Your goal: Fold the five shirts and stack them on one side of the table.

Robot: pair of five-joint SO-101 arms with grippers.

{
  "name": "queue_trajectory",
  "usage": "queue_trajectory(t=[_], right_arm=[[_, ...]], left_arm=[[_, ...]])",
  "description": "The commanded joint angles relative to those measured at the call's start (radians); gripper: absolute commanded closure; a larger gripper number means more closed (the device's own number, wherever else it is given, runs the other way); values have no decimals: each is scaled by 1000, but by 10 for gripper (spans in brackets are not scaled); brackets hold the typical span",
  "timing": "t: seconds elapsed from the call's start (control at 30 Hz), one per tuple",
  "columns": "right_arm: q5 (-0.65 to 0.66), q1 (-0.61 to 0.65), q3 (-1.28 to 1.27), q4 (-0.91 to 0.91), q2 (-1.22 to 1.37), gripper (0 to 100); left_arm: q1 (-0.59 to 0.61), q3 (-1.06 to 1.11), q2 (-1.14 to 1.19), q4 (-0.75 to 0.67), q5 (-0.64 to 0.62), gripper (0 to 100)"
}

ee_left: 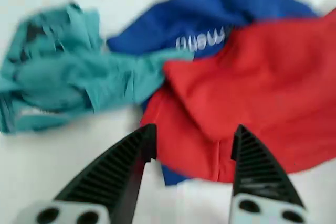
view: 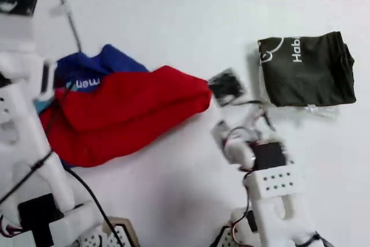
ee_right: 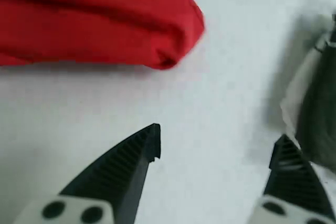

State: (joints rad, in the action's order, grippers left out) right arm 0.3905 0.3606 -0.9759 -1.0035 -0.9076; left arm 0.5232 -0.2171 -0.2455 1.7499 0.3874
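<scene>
Though blurred in places, can make out a white tabletop [view: 173, 21] carrying a rumpled, unfolded red shirt [view: 127, 114]. Well apart from the red shirt, across bare tabletop, see a dark green shirt [view: 306, 70] folded into a neat block, with its pale print cut short at the fold. Under the red shirt's far edge, find a blue shirt [view: 98, 65], mostly covered, showing some white lettering. Beside the red shirt and touching the blue one, note a crumpled teal shirt [ee_left: 58, 77], almost wholly hidden behind a white arm [view: 23, 125] from above.

At the red shirt's edge, find the left pincer [ee_left: 194, 135] released, jaws wide, grasping nothing. Between the red shirt's corner and the dark green shirt, find the right pincer [ee_right: 218, 137] likewise released over bare tabletop, one fingertip overlapping the green fabric; cannot tell whether touching.
</scene>
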Motion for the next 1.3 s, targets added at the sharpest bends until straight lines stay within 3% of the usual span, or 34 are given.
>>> queue_trajectory(t=[0.0, 0.23, 0.57, 0.67, 0.77, 0.83, 1.07, 1.27], right_arm=[[-9, 97, 81, 108, 128, 670], [-3, 39, 411, 197, 661, 670], [-2, 27, 921, -105, 1260, 673], [-8, 24, 1023, -193, 1345, 759], [-11, -2, 1086, -214, 1363, 988], [-41, -33, 1106, -226, 1354, 949], [-78, -191, 1117, -280, 1136, 978], [-77, -361, 1117, -326, 862, 978]], left_arm=[[101, 114, -12, -37, 34, 755], [238, 174, -12, -106, 32, 755], [250, 168, -12, -107, 32, 755], [249, 168, -12, -107, 32, 755], [249, 170, -9, -107, 32, 755], [249, 174, -9, -107, 32, 755], [241, 176, -5, -109, 32, 755], [157, 177, -3, -117, 26, 755]])
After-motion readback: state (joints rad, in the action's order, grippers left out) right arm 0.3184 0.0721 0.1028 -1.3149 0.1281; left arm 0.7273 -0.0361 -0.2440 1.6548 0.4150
